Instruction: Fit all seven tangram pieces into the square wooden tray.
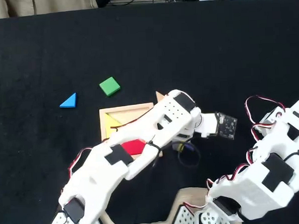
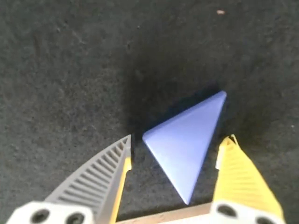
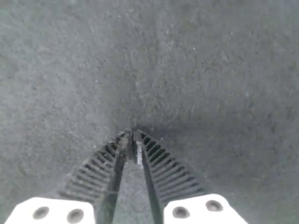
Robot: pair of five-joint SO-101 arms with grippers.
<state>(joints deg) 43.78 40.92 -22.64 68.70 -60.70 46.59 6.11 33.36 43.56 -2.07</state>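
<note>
A periwinkle triangle (image 2: 187, 140) lies flat on the black cloth, and my left gripper (image 2: 178, 140) stands open over it. The grey finger (image 2: 105, 170) and the yellow finger (image 2: 238, 172) sit on either side of it, apart from its edges. In the high view the left arm (image 1: 141, 147) stretches across the square wooden tray (image 1: 127, 109), hiding much of it. A yellow piece (image 1: 111, 122) and a red piece (image 1: 134, 147) show inside the tray. My right gripper (image 3: 132, 140) is shut on nothing, low over bare cloth.
A blue triangle (image 1: 68, 101) and a green square (image 1: 109, 86) lie on the cloth beyond the tray's far-left side. A tan triangle (image 1: 160, 95) peeks out by the tray's far-right corner. The right arm (image 1: 271, 171) stands at the right near the front edge.
</note>
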